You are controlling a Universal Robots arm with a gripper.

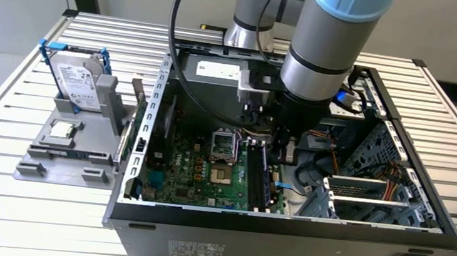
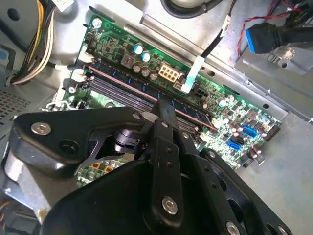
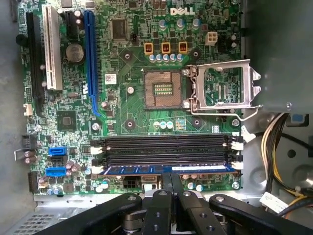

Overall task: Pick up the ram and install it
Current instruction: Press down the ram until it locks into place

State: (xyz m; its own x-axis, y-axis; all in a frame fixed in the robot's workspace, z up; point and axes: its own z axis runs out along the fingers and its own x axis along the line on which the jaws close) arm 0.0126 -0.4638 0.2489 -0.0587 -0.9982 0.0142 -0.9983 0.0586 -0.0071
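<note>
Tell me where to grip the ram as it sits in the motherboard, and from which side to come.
Take the ram by its exposed long top edge, near mid-length, pinching its two flat faces and coming straight down from above the motherboard. It stands on edge in a slot, so likely only that edge is free.

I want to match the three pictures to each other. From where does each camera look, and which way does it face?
Exterior view: off the arm, above the table, looking down into the open computer case; the arm reaches in.
First wrist view: on the arm, facing straight onto the motherboard; the tool meets the ram in its slot.
Second wrist view: on the arm, looking obliquely along the memory slots; the tool's black links show.
Shared: both wrist views show motherboard, slots and tool.
</note>
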